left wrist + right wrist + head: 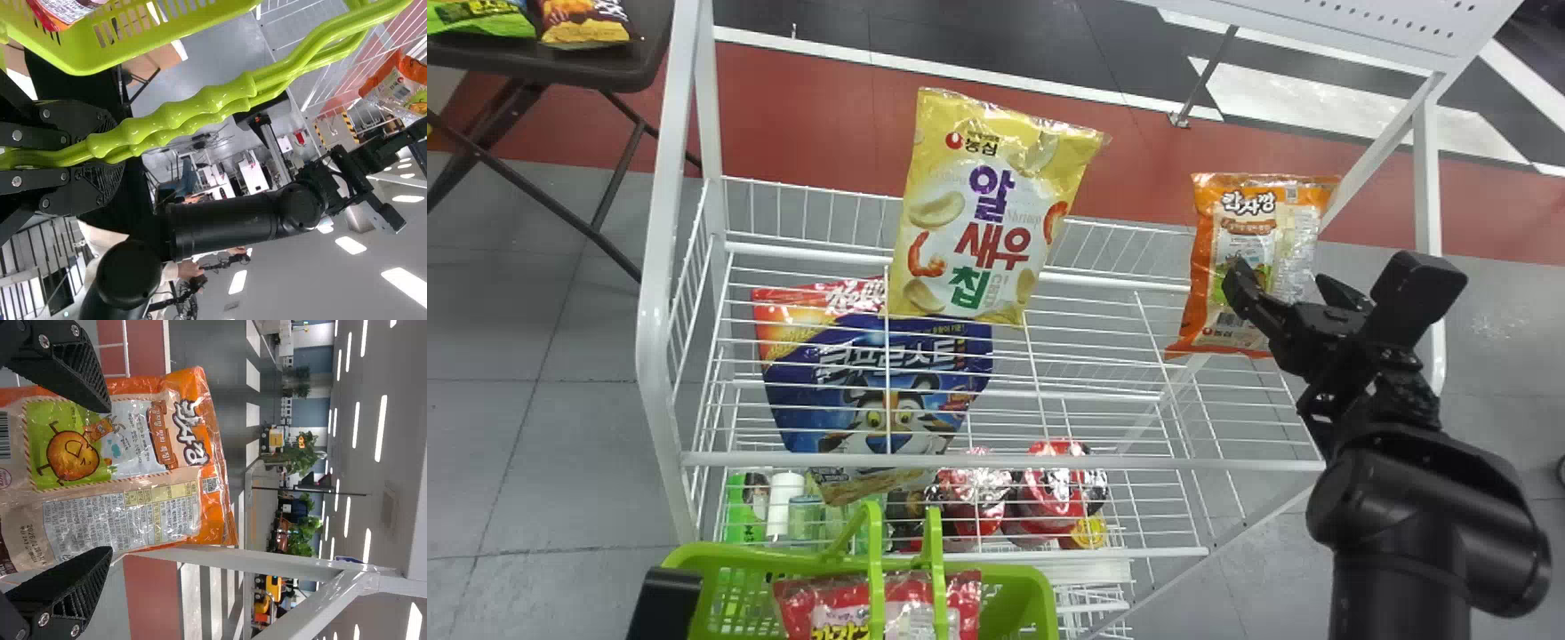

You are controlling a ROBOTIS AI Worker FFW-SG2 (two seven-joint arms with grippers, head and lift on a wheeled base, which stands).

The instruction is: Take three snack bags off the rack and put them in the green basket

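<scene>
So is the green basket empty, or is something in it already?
Not empty: a red snack bag sits inside the basket, partly hidden by its handles.

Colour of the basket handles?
Bright lime green. The left wrist view shows the handles best.

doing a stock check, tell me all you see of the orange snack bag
The orange snack bag stands nearly upright at the right end of the rack, apparently sealed. Its shiny, crinkled film has orange ends, a cartoon figure on green, fine print and a barcode. The right gripper is open right by it; whether they touch is unclear.
</scene>
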